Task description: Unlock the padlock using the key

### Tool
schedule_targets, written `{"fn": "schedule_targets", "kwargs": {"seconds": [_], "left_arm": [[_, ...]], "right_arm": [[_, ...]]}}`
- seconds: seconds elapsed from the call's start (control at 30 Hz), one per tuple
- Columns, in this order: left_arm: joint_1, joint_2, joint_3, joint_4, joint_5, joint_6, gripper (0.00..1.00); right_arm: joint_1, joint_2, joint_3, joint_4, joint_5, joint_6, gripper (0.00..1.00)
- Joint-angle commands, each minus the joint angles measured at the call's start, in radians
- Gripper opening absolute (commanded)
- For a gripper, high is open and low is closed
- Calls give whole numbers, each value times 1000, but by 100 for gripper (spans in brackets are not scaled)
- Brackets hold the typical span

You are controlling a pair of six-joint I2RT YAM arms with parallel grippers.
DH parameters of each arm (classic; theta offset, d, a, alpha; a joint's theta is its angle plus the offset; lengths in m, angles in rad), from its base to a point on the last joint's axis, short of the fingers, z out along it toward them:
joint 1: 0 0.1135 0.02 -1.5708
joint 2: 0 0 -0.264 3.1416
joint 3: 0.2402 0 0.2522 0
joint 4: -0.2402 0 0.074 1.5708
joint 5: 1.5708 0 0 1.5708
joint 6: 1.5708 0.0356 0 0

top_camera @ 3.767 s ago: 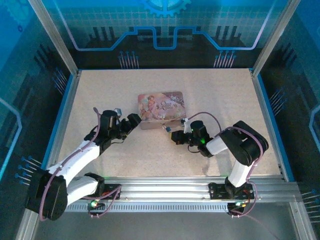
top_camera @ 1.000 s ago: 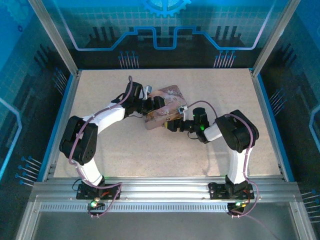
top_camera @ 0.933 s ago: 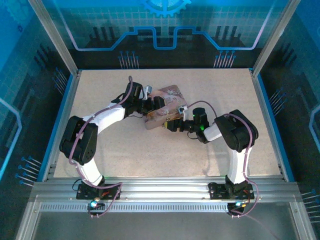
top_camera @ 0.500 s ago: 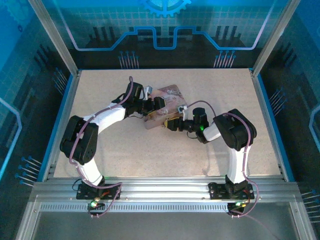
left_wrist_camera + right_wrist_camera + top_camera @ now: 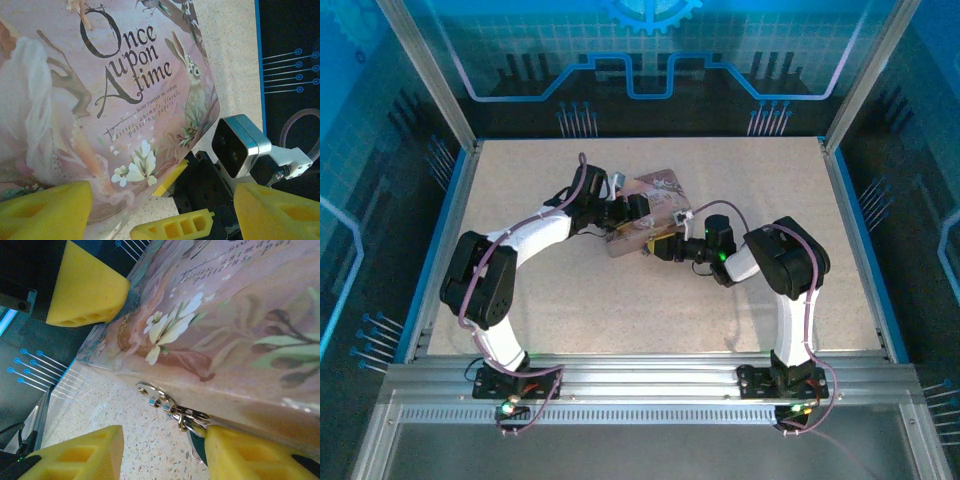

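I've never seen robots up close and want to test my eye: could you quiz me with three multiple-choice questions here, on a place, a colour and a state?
1. Where on the table is the pink tin?
A. between the left gripper and the right gripper
B. in the far left corner
C. at the near right edge

2. What colour are the right gripper's fingers?
A. red
B. yellow
C. white

3. How do the right gripper's jaws stand?
A. pressed shut
B. clamped across the tin's lid
C. apart

Answers:
1 A, the top view shows a gripper at each side of it.
2 B, its wrist view shows yellow.
3 C, bare table shows between them.
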Motion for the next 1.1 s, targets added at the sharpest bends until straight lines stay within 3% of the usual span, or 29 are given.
{"fn": "schedule_targets", "kwargs": {"seconds": [0.0,0.57,0.9,1.07], "left_arm": [[-9,21,-6,0,16,10,76],[-10,13,-18,9,16,6,75],[-9,10,-33,17,13,3,75],[-10,3,-42,16,3,5,75]], "right_arm": [[13,19,20,33,-14,-4,43],[18,57,59,9,29,27,21],[19,62,66,6,53,33,3],[14,60,42,15,68,41,0]]}}
